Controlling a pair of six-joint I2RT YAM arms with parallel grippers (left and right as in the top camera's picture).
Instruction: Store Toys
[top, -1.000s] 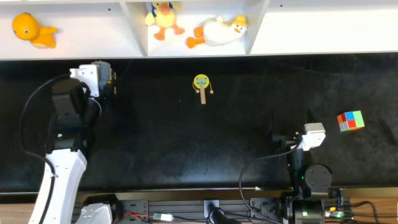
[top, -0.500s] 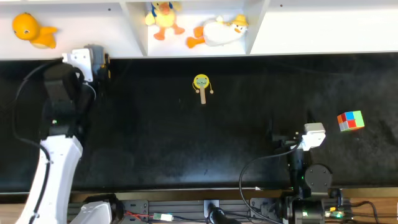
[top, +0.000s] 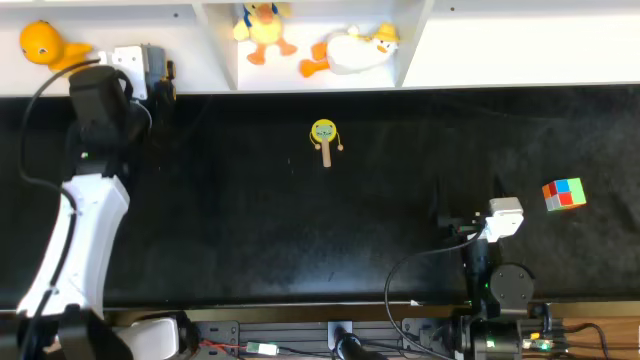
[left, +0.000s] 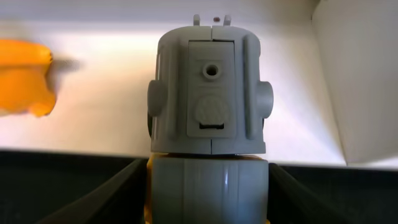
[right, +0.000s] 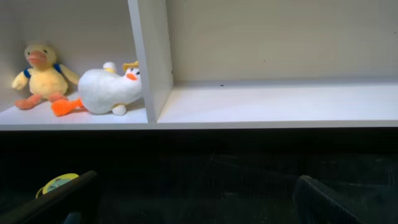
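Left fingers pinch the grey toy, rounded end pointing toward the shelf; right fingers spread.

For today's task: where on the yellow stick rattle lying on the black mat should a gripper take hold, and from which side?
Probably the wooden stick, from above, closing across its width: the rattle lies flat on the mat, its stick narrow and straight, its round head wider.
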